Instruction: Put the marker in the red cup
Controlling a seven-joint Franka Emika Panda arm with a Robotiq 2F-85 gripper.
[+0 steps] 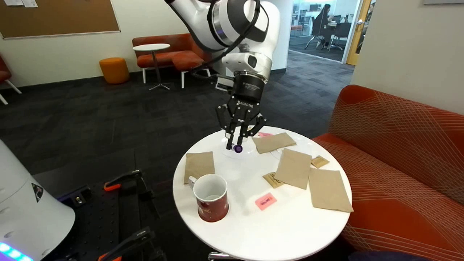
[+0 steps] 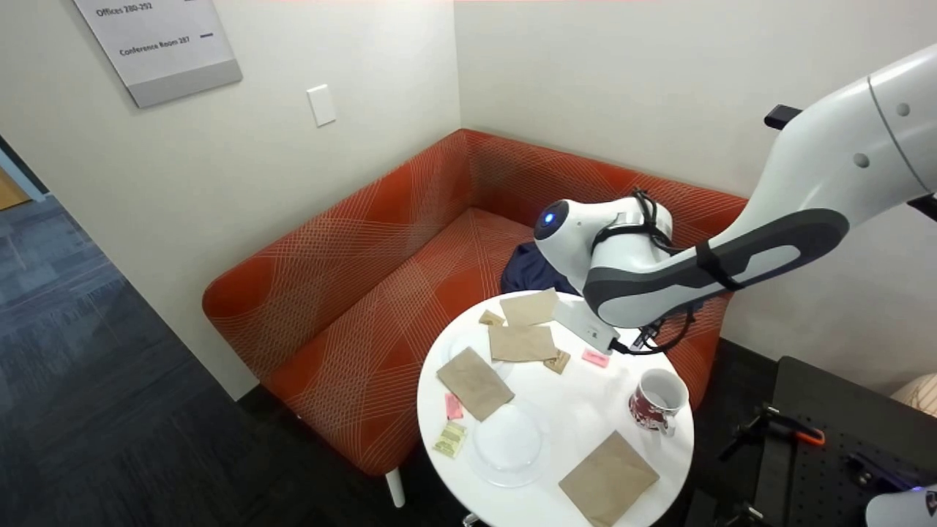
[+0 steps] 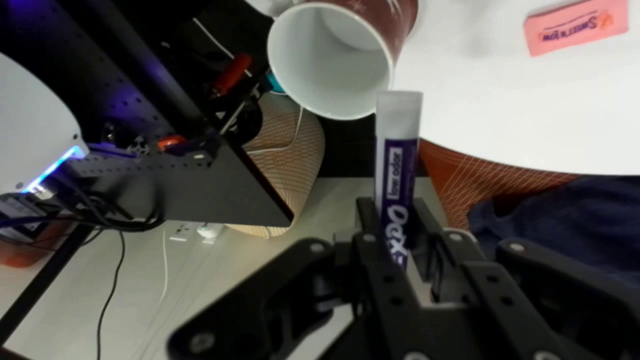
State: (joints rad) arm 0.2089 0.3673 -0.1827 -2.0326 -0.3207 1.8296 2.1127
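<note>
The red cup [image 1: 213,208] stands upright on the white round table, with its handle and pale inner wall showing. It also shows in an exterior view [image 2: 648,411] and in the wrist view [image 3: 325,75], where I look into its open mouth. My gripper [image 1: 235,144] is shut on the marker, held above the table and apart from the cup. In the wrist view the purple marker [image 3: 397,165] stands out between the fingertips [image 3: 395,212], its grey-white end pointing toward the cup's rim. In an exterior view only its round purple end [image 1: 237,149] shows. The arm hides gripper and marker in an exterior view.
The white table [image 1: 253,232] holds several brown napkins [image 1: 200,165], two pink packets [image 1: 265,201], brown packets [image 1: 273,179] and clear plates [image 2: 509,439]. One napkin lies beside the cup. A red sofa [image 1: 398,174] borders the table. A black mounting surface [image 2: 842,454] stands near the cup's side.
</note>
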